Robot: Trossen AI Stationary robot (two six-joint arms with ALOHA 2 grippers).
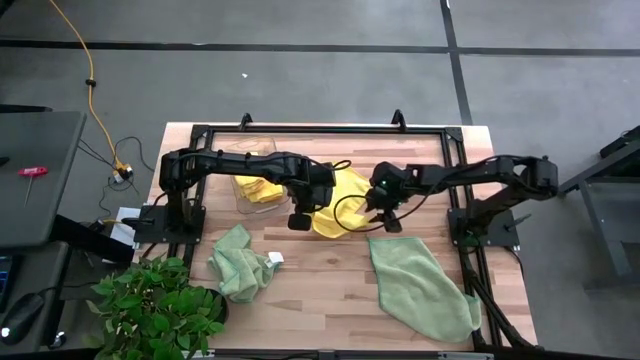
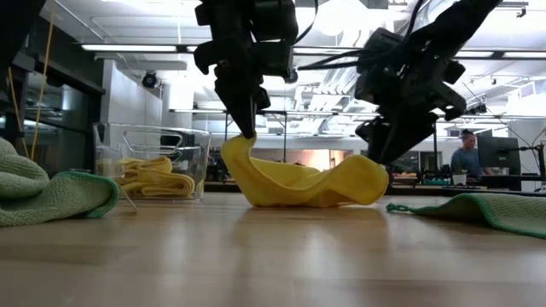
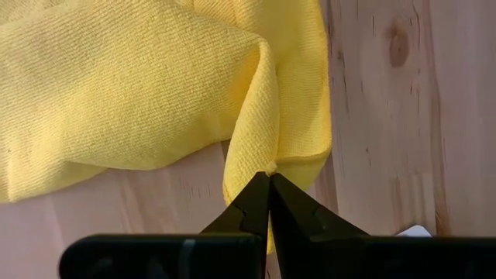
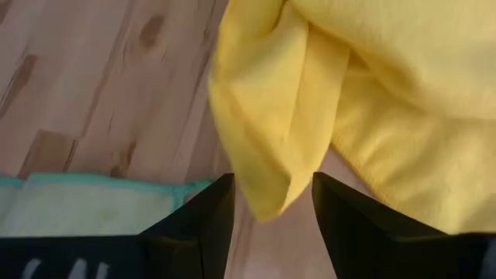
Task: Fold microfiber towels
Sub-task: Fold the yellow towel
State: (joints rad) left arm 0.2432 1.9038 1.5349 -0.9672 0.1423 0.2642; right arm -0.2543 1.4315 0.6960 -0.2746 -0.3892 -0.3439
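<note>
low view: left jaws pinch yellow towel (image 2: 299, 183); right jaws agape (green towel (image 2: 499, 209) beside).

Left arm: reaches in from its side toward table centre, wrist bent down; left gripper (image 3: 268, 180) fingers pinched shut on yellow cloth. Right arm: extended inward opposite it, wrist angled down; right gripper (image 4: 273, 203) fingers parted.

— Bright yellow microfiber towel (image 1: 335, 205), finely ribbed, mid-table; more yellow cloth folded in the clear plastic bin (image 2: 149, 162).

— Pale sage green towels: one spread flat (image 1: 425, 285), one crumpled (image 1: 240, 265). Light wooden table (image 1: 320, 275) with brown knots. Leafy green plant (image 1: 155, 305).
</note>
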